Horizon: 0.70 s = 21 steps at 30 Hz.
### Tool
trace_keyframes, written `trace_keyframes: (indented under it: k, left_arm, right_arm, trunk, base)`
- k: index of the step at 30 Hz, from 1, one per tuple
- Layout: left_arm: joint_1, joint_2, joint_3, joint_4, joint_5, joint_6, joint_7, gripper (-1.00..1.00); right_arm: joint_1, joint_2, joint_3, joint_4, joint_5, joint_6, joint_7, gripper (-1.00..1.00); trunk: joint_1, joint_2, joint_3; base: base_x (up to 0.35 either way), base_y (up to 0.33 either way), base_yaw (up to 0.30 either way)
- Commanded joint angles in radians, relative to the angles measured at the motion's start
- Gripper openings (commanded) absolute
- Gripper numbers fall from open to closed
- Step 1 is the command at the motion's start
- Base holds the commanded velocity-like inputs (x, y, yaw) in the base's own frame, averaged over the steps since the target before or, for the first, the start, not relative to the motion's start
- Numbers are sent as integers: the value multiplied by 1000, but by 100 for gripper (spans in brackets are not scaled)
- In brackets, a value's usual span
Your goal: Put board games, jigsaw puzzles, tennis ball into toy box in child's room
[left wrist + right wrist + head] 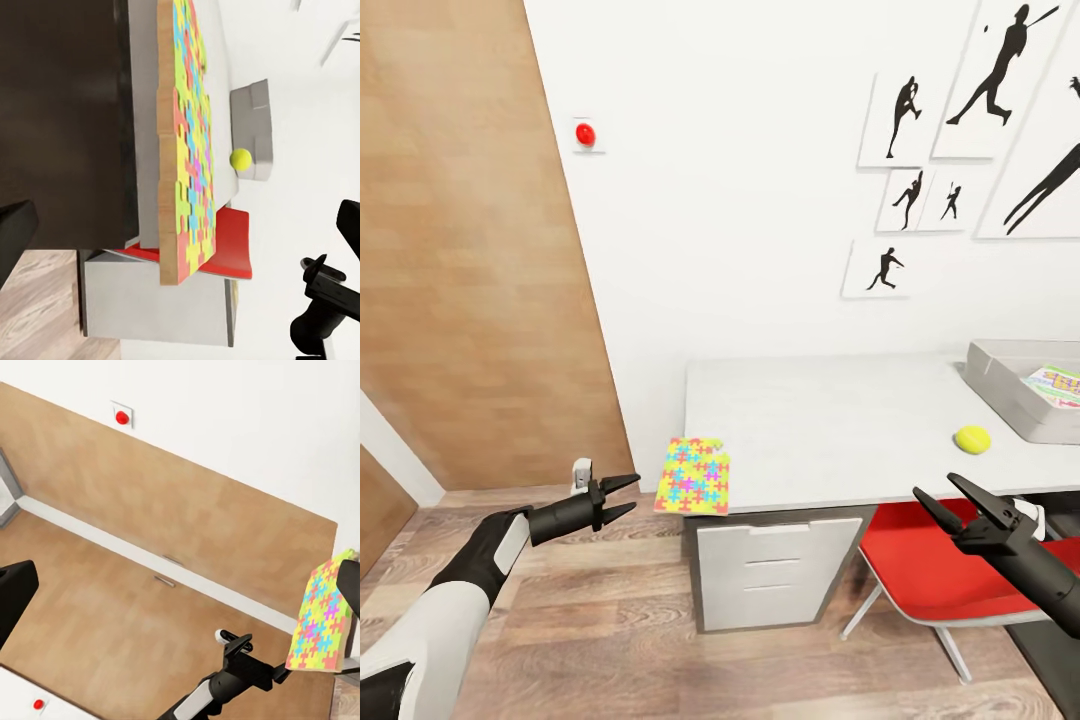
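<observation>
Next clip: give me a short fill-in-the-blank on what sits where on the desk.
1. The jigsaw puzzle overhangs the table's ____ corner.
2. The tennis ball lies on the table beside the ____.
3. Both the left gripper and the right gripper are ____.

Missing: front left; toy box; open

On the long white-topped table (810,420), the thin jigsaw puzzle board covered in yellow, pink, green and blue pieces (694,475) lies at the front left corner, jutting out past the edge, with the small yellow-green tennis ball (972,439) well to its right and the shallow grey toy box (1000,385) behind and right of the ball at the far right end, a printed flat box (1056,384) lying in it. Under the table, the white three-drawer unit (775,570) stands below the left end and the red-seated chair (930,570) sits to its right. The left black two-fingered gripper (622,499) hangs just left of the puzzle board, off the table, while the right black two-fingered gripper (944,497) hangs before the table's front edge, in front of the ball and above the chair.
</observation>
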Motion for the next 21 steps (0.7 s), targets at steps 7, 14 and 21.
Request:
trace_keyframes:
  k: [7,14,21]
  left_arm:
    - [-1,0,1,0,1,6,-2,100]
    - [-1,0,0,0,1,6,-3,100]
    - [-1,0,-1,0,1,6,-3,100]
  right_arm:
    - [-1,0,1,-22,0,5,-2,100]
    - [-11,-6,77,-61,-1,22,-22,100]
    - [-183,-5,106,-65,-25,109,-240,100]
  trunk:
    - [0,0,-1]
    - [0,0,-1]
    - [0,0,-1]
  base:
    - [-1,-4,0]
    - [0,0,0]
    - [0,0,0]
